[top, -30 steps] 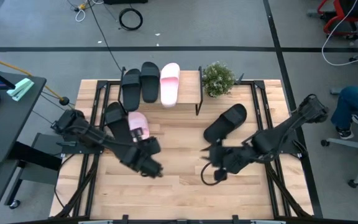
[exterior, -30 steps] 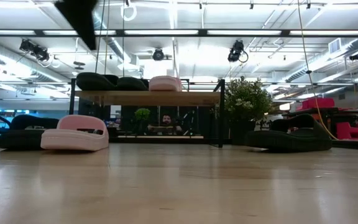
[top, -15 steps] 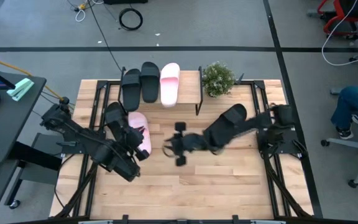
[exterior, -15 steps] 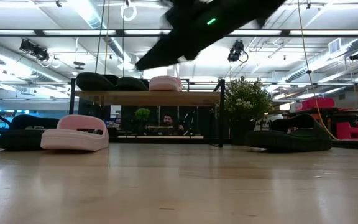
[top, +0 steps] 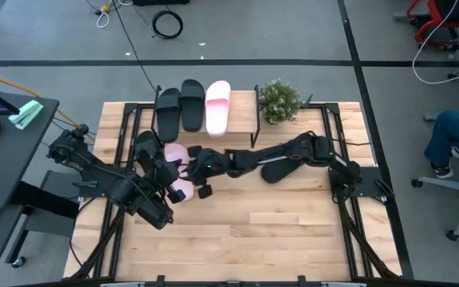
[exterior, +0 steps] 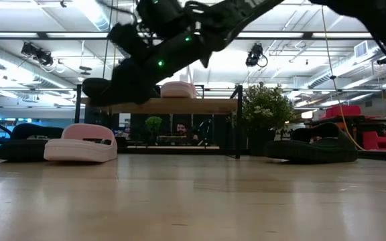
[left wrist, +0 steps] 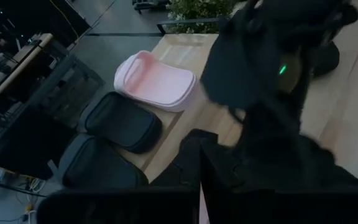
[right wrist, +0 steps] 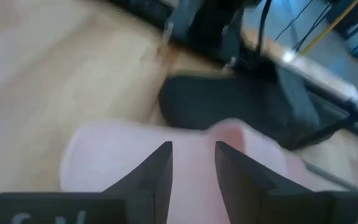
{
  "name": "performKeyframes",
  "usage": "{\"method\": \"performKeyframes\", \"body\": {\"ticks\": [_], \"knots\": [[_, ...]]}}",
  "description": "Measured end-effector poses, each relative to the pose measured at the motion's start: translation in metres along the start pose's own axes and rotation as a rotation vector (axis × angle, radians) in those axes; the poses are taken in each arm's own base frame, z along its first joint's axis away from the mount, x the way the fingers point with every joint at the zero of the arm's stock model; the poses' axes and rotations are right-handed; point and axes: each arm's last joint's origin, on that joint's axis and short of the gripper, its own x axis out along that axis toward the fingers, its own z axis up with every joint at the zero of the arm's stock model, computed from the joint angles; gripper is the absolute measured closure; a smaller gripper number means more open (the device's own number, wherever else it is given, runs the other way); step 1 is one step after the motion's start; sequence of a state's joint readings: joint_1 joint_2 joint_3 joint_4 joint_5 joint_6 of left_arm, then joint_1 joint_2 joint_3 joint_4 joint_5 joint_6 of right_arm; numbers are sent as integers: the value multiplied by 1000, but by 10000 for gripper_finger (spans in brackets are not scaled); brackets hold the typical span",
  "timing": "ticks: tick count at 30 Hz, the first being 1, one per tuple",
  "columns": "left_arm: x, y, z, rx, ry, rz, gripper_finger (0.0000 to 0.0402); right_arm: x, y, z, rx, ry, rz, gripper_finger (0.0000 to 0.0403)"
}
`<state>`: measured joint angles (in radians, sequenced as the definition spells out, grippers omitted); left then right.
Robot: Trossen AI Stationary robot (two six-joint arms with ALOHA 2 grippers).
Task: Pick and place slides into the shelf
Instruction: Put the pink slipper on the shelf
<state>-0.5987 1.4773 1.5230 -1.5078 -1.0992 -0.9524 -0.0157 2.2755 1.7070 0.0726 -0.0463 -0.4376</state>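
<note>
Two black slides point(top: 180, 105) and one pale pink slide point(top: 217, 106) lie on the shelf's top board point(top: 245, 112). On the table lie another pink slide point(top: 177, 153), a black slide point(top: 145, 146) left of it, and a black slide point(top: 287, 159) under my right arm. My right gripper point(top: 191, 169) reaches across from the right and hangs open just above the table's pink slide point(right wrist: 110, 162). Whether it touches the slide does not show. My left gripper point(top: 164, 174) sits at that slide's near-left side, pointing toward the shelf.
A small green potted plant point(top: 280, 101) stands at the shelf's right end. My right arm point(exterior: 179, 40) spans the table's middle above the wood. A seated person point(top: 453, 135) is off the table's right side. The near half of the table point(top: 277, 239) holds nothing.
My right arm has swung from the near right part of the table across to the left, ending over the pink slide on the table. My left gripper has risen. No slide has moved.
</note>
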Motion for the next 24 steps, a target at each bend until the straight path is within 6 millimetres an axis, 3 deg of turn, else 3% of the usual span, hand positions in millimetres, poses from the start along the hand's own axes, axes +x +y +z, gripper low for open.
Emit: {"method": "performKeyframes", "body": {"ticks": [7, 14, 24], "knots": [[0, 0, 0, 6, 1, 2, 386, 25, -17, -16, -99, 111, -92, 241], [0, 0, 0, -3, 1, 0, 383, 27, -42, -33, -67, 136, -140, 217], [0, -1, 0, -14, -1, -5, 390, 27, -53, -44, -49, 129, -91, 242]]}}
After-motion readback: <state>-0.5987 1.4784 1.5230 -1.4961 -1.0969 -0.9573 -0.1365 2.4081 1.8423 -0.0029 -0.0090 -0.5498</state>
